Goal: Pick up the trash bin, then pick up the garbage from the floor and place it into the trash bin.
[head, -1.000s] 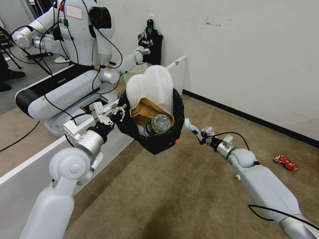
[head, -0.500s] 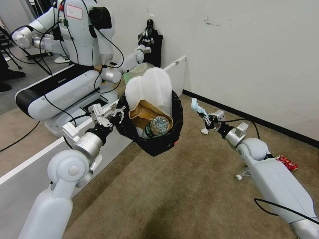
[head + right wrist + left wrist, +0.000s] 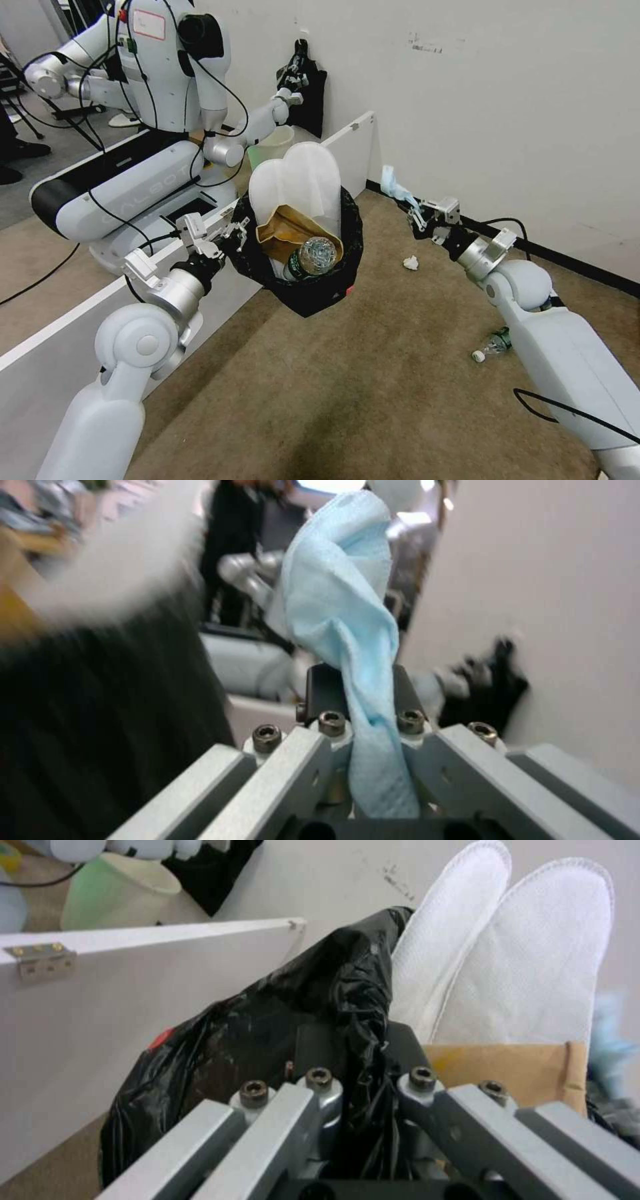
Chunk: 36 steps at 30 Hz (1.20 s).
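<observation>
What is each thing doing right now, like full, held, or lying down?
Trash bin: held up, full.
Left gripper: shut on the bin's bag rim.
Right gripper: shut on the mask.
Mask: held beside the bin.
Bottle: lying on the carpet.
Paper wad: on the carpet.

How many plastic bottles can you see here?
2: one clear green-labelled plastic bottle stands inside the black-bagged trash bin; another bottle lies on the beige carpet, partly hidden by the right arm. More may be buried.
</observation>
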Tool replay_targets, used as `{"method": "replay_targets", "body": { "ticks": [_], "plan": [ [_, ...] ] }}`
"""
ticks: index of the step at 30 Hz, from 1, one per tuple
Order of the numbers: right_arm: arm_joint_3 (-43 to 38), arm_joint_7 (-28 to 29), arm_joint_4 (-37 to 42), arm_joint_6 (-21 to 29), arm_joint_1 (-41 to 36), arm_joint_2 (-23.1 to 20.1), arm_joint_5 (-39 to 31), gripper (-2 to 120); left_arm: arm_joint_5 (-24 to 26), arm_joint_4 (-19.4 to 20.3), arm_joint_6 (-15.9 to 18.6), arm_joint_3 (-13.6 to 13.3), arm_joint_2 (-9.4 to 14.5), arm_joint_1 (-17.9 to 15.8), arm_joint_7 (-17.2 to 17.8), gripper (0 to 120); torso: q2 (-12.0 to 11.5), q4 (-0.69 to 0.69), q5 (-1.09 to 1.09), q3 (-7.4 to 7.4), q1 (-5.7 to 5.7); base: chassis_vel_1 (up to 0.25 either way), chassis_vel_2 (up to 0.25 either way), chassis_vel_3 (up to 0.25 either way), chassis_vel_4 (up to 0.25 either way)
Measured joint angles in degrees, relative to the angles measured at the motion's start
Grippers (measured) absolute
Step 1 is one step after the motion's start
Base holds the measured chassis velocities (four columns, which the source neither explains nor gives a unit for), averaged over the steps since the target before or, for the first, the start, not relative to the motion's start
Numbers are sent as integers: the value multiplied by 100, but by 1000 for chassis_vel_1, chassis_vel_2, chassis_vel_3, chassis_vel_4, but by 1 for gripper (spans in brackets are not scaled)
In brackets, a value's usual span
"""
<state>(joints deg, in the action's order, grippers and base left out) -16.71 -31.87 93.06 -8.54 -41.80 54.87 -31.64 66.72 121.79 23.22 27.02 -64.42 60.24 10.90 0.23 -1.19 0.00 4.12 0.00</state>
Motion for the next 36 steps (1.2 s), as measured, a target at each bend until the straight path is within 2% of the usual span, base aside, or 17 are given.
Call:
{"method": "replay_targets", "body": {
  "ticks": [11,14,36],
  "plan": [
    [201,-300,840,-67,41,-204,-329,0,60,-161,44,-131,-1,-4,177,4,0,-1,0,0,0,0,0,0,0],
    [349,-438,1022,-105,81,-275,-517,0,23,-248,60,-261,-17,-49,215,4,0,-1,0,0,0,0,0,0,0],
    [990,-586,1153,-113,300,-438,-577,0,-55,-663,38,-659,-208,-459,194,4,0,-1,1,0,0,0,0,0,0]
  ]
}}
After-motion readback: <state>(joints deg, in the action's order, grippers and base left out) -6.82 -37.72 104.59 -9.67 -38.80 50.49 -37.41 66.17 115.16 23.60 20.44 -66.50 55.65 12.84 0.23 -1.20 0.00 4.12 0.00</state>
